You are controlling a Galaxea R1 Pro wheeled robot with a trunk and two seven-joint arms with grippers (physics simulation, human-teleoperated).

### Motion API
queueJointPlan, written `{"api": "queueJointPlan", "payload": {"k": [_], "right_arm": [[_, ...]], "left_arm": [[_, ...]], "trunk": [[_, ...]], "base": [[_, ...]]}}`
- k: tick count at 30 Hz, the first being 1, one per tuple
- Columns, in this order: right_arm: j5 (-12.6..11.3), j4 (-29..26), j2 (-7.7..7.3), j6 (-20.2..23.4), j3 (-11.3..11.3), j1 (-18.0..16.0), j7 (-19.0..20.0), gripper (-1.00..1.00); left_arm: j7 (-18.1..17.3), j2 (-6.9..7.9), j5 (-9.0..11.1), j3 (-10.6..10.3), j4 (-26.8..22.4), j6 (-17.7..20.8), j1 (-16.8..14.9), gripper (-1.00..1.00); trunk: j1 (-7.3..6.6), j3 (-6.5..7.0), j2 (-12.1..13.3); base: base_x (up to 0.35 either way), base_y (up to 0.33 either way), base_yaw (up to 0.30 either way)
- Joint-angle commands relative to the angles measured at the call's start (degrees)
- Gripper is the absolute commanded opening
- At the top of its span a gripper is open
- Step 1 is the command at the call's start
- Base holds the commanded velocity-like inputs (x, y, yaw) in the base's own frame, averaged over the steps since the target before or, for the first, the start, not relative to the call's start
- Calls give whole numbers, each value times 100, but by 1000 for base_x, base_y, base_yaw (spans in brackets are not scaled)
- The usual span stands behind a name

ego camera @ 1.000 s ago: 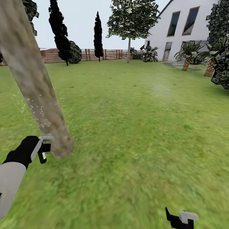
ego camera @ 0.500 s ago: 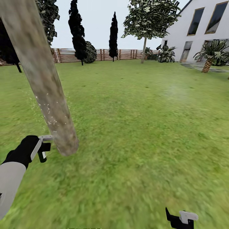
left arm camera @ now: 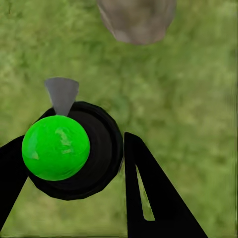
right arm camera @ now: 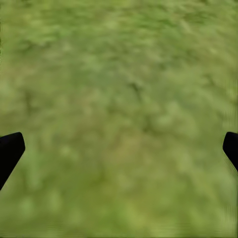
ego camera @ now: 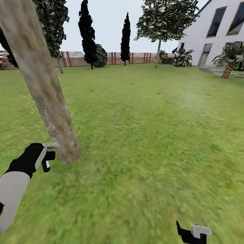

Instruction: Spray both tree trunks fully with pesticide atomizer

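The leaning trunk [ego camera: 44, 88] stands just ahead of the left end effector [ego camera: 47, 156], blocking forward passage; open lawn [ego camera: 152, 135] spreads to its right.

- Mottled, matt bark on the tree trunk [ego camera: 44, 91], rough-looking, flecked with pale specks low down
- Glossy green ball [left arm camera: 55, 147] in a matt black ring, plastic by the look
- Blurred, soft lawn [ego camera: 152, 135]
- Slatted reddish wood for the fence [ego camera: 135, 58] at 12 o'clock
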Motion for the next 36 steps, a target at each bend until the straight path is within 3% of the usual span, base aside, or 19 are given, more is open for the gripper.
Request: {"api": "queueJointPlan", "payload": {"k": [1,3,8,12,15,20,24,26,29,31,32,34,36], "right_arm": [[0,0,0,0,0,0,1,100],[0,0,0,0,0,0,0,100],[3,1,0,0,0,0,3,100],[0,0,0,0,0,0,8,100],[0,0,0,0,0,0,8,100],[0,0,0,0,0,1,8,100],[0,0,0,0,0,0,8,100],[0,-2,-2,0,0,0,8,100],[-4,-1,-7,0,0,0,6,100],[-4,-4,-8,0,0,0,5,100],[-4,-2,-8,0,0,0,1,100],[-6,-1,-8,0,0,0,0,100],[-3,0,-9,0,0,0,1,100]], "left_arm": [[78,-80,-36,-10,-4,17,-19,-100],[154,-161,-31,-14,-10,51,-52,-100],[174,-186,-29,-11,-13,118,-161,-100],[171,-190,-53,-25,-13,711,-823,-100],[166,-183,-79,-43,-17,806,-1266,-100],[166,-100,-81,-47,-691,889,-1436,-100],[159,-104,-79,-47,-795,906,-1459,-100],[116,-89,-64,-54,-743,950,-1799,-100],[97,-82,-76,-77,-700,982,-1974,-100],[96,-106,-81,-219,-698,983,-1932,-100],[96,-116,-76,-552,-698,984,-1912,-100],[96,-114,-63,-917,-699,979,-1902,-100],[96,-92,-31,-966,-734,983,-1909,-100]], "trunk": [[0,0,0],[0,0,0],[0,0,0],[0,0,0],[0,0,0],[0,0,0],[0,0,0],[0,0,0],[0,0,0],[0,0,0],[0,0,0],[0,0,0],[0,0,0]], "base": [[0,-273,272],[0,-273,276],[81,-269,247],[205,-224,18],[211,-182,1],[35,-26,0],[0,0,0],[0,0,0],[0,0,0],[0,0,0],[0,0,0],[0,0,0],[10,0,0]]}}
